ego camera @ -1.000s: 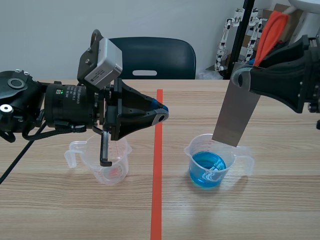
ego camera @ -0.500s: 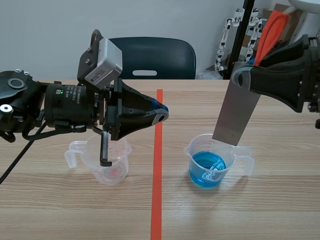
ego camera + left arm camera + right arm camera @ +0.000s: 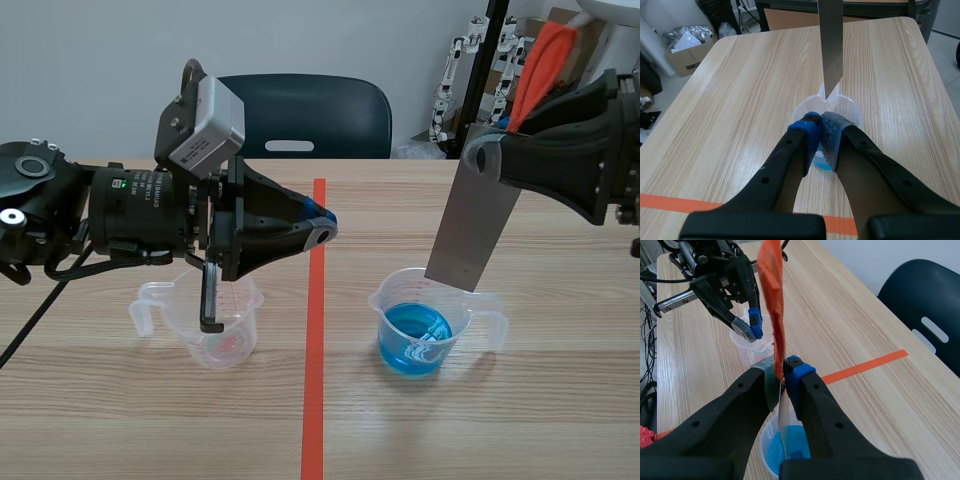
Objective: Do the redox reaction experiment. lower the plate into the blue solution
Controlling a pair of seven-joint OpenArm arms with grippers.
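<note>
Plate (image 3: 475, 230) above cup (image 3: 378, 300) holding blue solution (image 3: 415, 340); second clear cup (image 3: 228, 345) apart

Plate (image 3: 475, 225): flat grey metal with a dull, brushed-looking finish and no gloss. Its upper end carries an orange strip (image 3: 540, 60) that looks like thin, creased film. Beaker (image 3: 432, 322) directly under the plate: clear glossy plastic; the blue solution (image 3: 412, 340) inside shows bright reflections. Second beaker (image 3: 205, 320), across the tape line (image 3: 315, 380) from the first: same clear plastic. The tape itself is matt. Table (image 3: 400, 430) beneath the beaker: pale wood grain, smooth, satin sheen. Left gripper (image 3: 322, 225) and right gripper (image 3: 782, 372): matt black plastic with soft dotted pads (image 3: 795, 367).
</note>
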